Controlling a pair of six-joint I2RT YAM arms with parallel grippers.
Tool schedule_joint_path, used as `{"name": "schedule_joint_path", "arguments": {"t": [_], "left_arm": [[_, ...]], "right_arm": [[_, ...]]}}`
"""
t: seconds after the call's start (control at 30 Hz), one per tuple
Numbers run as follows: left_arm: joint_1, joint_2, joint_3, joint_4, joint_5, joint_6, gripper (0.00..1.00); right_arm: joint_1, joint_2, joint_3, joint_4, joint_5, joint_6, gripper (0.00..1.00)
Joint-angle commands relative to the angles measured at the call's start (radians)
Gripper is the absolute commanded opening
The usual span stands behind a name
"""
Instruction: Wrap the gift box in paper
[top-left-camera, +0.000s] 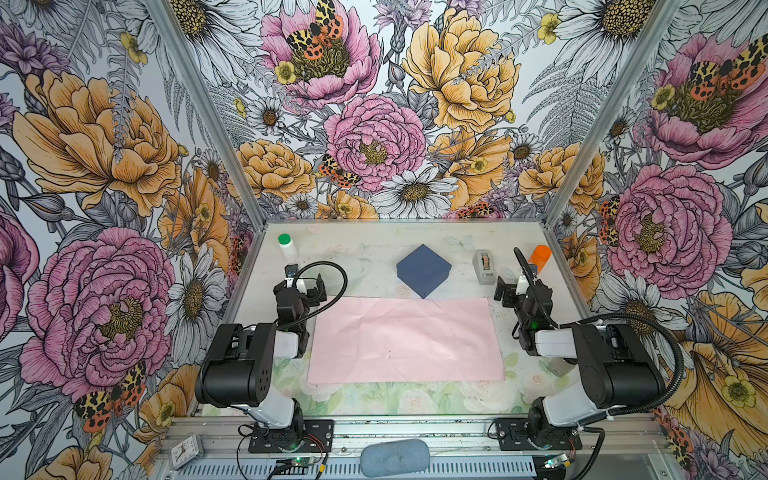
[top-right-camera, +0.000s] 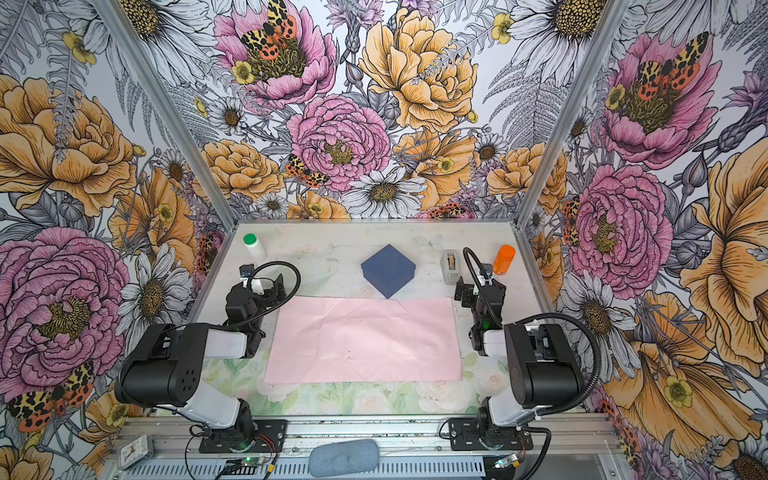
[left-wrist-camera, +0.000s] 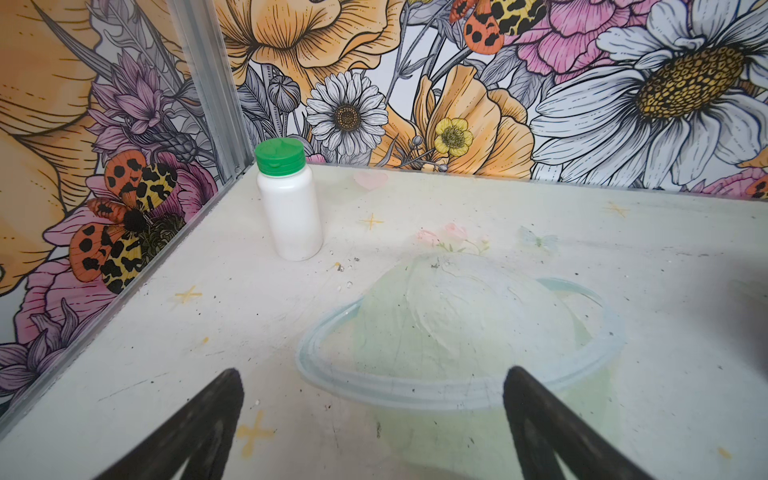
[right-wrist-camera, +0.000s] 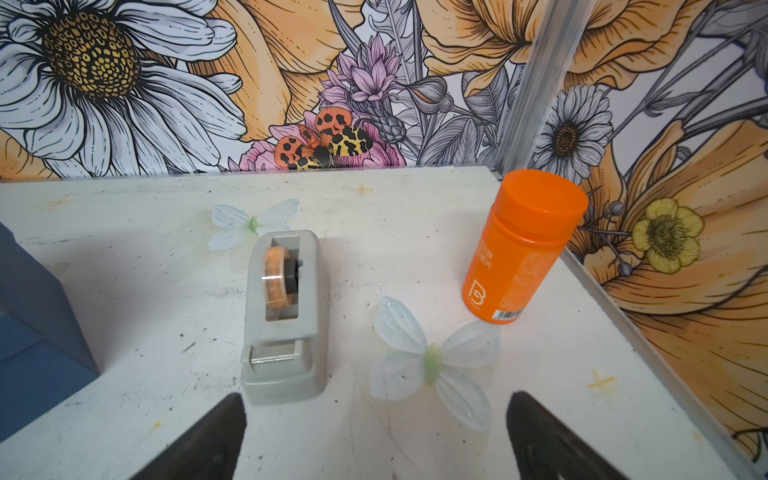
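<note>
Paper (top-left-camera: 405, 340) spread flat, gift box (top-left-camera: 423, 269) not yet on it, both arms empty.

The pale tabletop (top-left-camera: 365, 249) fills the lower middle of both top views. The pink paper lies flat at its centre between the left arm (top-left-camera: 249, 365) and the right arm (top-left-camera: 615, 365), likely so that either can reach an edge to fold. The sheet's upper-left corner, beside the left arm, is hard to make out. Each arm's jaws stand spread wide with nothing between them. The navy gift box sits just above the sheet, turned like a diamond, and its lower corner meets the paper's upper edge. Whether the two overlap I cannot tell. The box probably has to go onto the sheet first. The right wrist view cuts it off to a sliver. A grey tape dispenser (top-left-camera: 484, 266) stands right of the box, presumably handy for sealing. A white bottle (top-left-camera: 287, 246) and an orange bottle (top-left-camera: 539, 257) stand in the tabletop's upper corners.
</note>
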Motion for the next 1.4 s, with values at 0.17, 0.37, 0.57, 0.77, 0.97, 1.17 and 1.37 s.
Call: {"name": "schedule_joint_path", "arguments": {"t": [0.17, 0.37, 0.57, 0.77, 0.97, 1.17, 1.37], "left_arm": [[0.009, -0.068, -0.015, 0.020, -0.021, -0.014, 0.99], [-0.007, -0.347, 0.095, -0.403, -0.058, -0.088, 0.99], [-0.067, -0.408, 0.282, -0.719, 0.145, -0.252, 0.98], [-0.196, -0.151, 0.580, -0.893, 0.332, -0.267, 0.96], [-0.312, 0.185, 0.881, -0.985, 0.476, -0.295, 0.92], [-0.379, 0.426, 1.092, -1.069, 0.520, -0.319, 0.94], [-0.347, 0.389, 0.966, -1.052, 0.446, -0.371, 0.95]], "right_arm": [[-0.001, -0.036, 0.018, -0.015, -0.006, -0.007, 1.00], [0.008, -0.358, 0.195, -0.560, -0.042, 0.074, 1.00], [0.062, -0.493, 0.367, -0.971, -0.076, 0.316, 1.00], [0.217, -0.394, 0.366, -0.958, -0.326, 0.524, 1.00], [0.300, -0.172, 0.443, -0.925, -0.363, 0.613, 1.00], [0.307, -0.139, 0.429, -0.964, -0.341, 0.640, 0.99], [0.220, -0.259, 0.313, -1.143, -0.260, 0.623, 1.00]]}}
